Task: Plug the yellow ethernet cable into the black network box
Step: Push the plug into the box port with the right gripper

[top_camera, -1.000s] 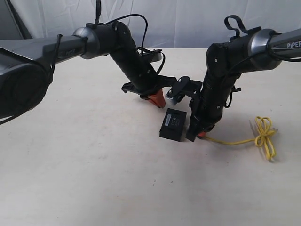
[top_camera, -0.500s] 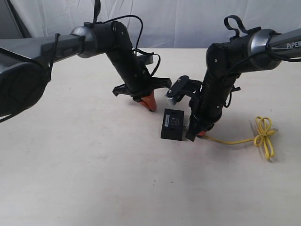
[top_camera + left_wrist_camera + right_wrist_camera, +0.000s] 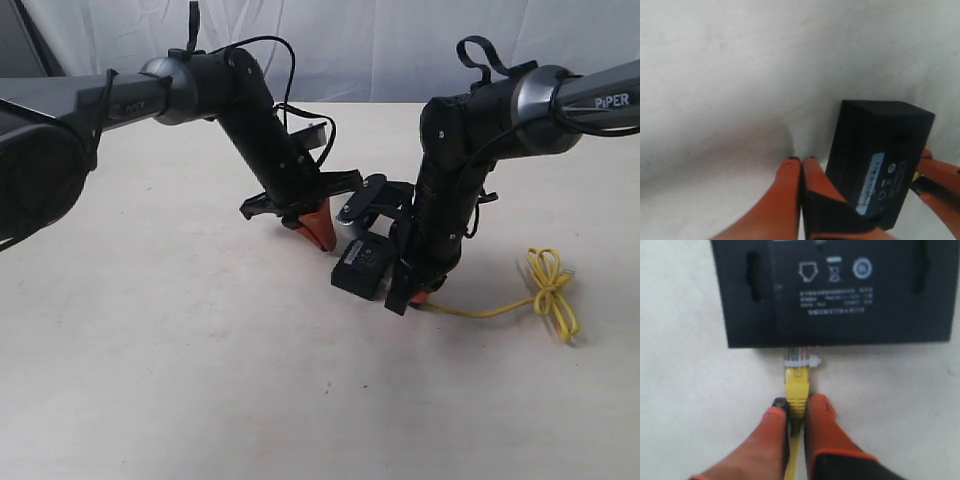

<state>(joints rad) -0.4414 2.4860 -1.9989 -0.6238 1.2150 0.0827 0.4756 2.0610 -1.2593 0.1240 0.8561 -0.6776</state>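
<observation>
The black network box [image 3: 361, 266] lies flat on the table between the two arms; its printed top fills the upper part of the right wrist view [image 3: 835, 290]. My right gripper [image 3: 799, 407] is shut on the yellow ethernet cable [image 3: 797, 390] just behind its plug. The clear plug [image 3: 801, 357] sits at the box's side edge, its tip against or in the port. The cable trails right to a loose knot [image 3: 548, 288]. My left gripper [image 3: 801, 162] is shut and empty, its orange fingers [image 3: 316, 230] beside the box [image 3: 880, 155], touching or nearly touching its side.
The table [image 3: 200, 350] is a plain pale surface with a white backdrop [image 3: 380, 40] behind it. Both dark arms crowd the middle around the box.
The right gripper has pushed left with the cable, and the box has slid and turned slightly left. The cable knot dragged left too. The left gripper moved back toward the box.
</observation>
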